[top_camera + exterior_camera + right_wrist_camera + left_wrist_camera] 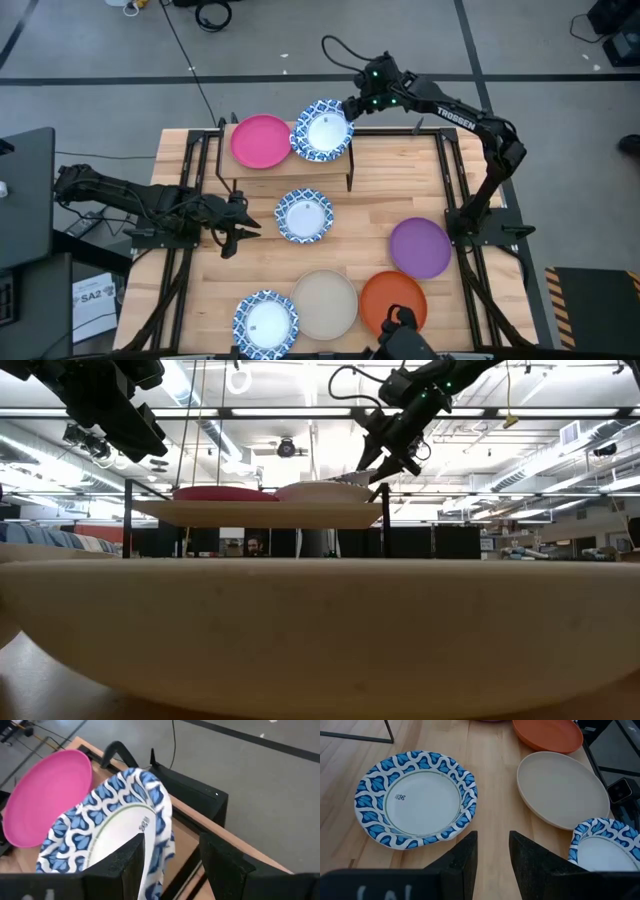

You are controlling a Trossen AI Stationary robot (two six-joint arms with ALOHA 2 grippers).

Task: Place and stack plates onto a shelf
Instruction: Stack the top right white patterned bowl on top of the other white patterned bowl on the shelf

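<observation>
1. Beige plate [320, 625] nearest the low camera, far from the shelf [285, 165], unplaced.
2. Pink plate [260, 141] on the shelf; right gripper [352, 108] is closing on a blue-rimmed plate [322, 130] there, tilted.
3. Left gripper [236, 222], fingers parted and empty, before the shelf; five plates left.

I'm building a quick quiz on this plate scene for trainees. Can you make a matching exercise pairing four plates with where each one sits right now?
Things:
1. pink plate
2. purple plate
3. orange plate
4. beige plate

Places:
A. on the table, between a blue-rimmed plate and the orange one
B. on the shelf
C. on the table, by the right arm's base
D. front of the table, right of the beige one

Pairs: 1-B, 2-C, 3-D, 4-A
</observation>
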